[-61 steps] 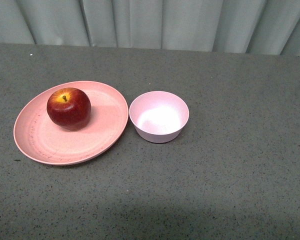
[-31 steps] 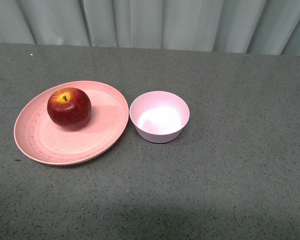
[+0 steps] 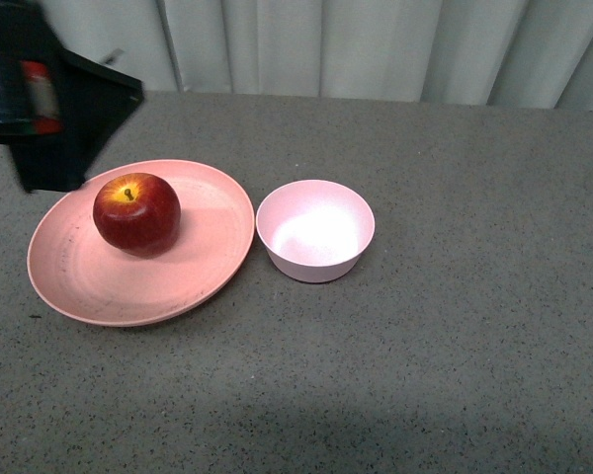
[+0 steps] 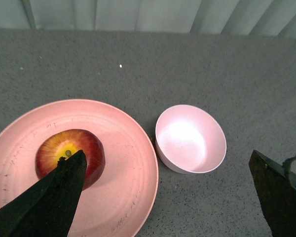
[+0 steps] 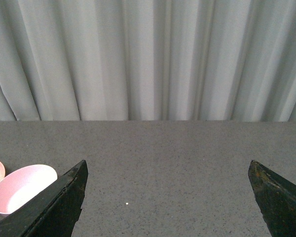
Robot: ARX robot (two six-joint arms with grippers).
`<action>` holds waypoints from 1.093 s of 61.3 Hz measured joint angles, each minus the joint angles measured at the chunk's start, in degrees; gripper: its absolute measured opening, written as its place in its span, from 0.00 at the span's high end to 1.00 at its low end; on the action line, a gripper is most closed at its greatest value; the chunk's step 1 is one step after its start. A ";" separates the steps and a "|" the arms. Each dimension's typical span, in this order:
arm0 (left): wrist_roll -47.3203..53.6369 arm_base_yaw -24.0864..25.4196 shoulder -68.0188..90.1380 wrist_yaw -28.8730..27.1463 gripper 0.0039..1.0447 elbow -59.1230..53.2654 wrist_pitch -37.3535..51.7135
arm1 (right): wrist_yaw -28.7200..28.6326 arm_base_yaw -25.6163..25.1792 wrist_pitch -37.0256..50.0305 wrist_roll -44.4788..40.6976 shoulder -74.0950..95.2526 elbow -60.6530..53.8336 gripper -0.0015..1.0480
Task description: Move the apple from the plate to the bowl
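The dark-red apple (image 3: 136,212) sits upright near the middle of the wide salmon-pink plate (image 3: 203,247). Just right of the plate stands the small pale-pink bowl (image 3: 314,229), with nothing in it. My left arm (image 3: 59,109) shows as a black mass above the plate's far left edge. In the left wrist view, my left gripper (image 4: 167,153) hangs open above the apple (image 4: 71,150), the plate (image 4: 123,163) and the bowl (image 4: 190,138); one finger (image 4: 59,192) overlaps the apple. My right gripper (image 5: 167,163) is open over bare table, with the bowl (image 5: 22,187) off to one side.
The grey speckled tabletop (image 3: 474,326) stretches right of and in front of the bowl. A pale pleated curtain (image 3: 376,49) runs along the table's far edge.
My left arm has come into the front view at the upper left, where no arm showed before. Apple, plate and bowl have not moved.
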 joint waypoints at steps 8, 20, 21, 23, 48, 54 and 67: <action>1.18 -2.43 8.55 -2.01 0.06 5.11 -0.70 | 0.00 0.00 0.00 0.00 0.00 0.00 0.09; 1.79 -4.11 18.34 -5.42 0.06 10.91 -2.73 | 0.02 0.00 0.00 0.00 -0.02 0.00 0.09; 1.81 -4.11 19.17 -5.79 0.06 11.39 -2.84 | 0.02 0.00 0.00 0.00 0.00 0.00 0.09; 1.79 -4.11 20.33 -6.34 0.06 12.00 -2.84 | 0.02 0.00 0.00 0.00 0.00 0.00 0.09; 1.84 0.24 28.87 -13.77 0.06 19.87 -1.51 | 0.00 0.00 0.00 0.00 0.00 0.00 0.09; 1.97 1.79 30.42 -15.37 0.06 21.46 -2.75 | 0.00 0.00 0.00 0.00 -0.02 0.00 0.09; 0.37 3.30 33.03 -14.12 0.06 23.58 -9.97 | 0.00 0.00 0.00 0.00 -0.02 0.00 0.09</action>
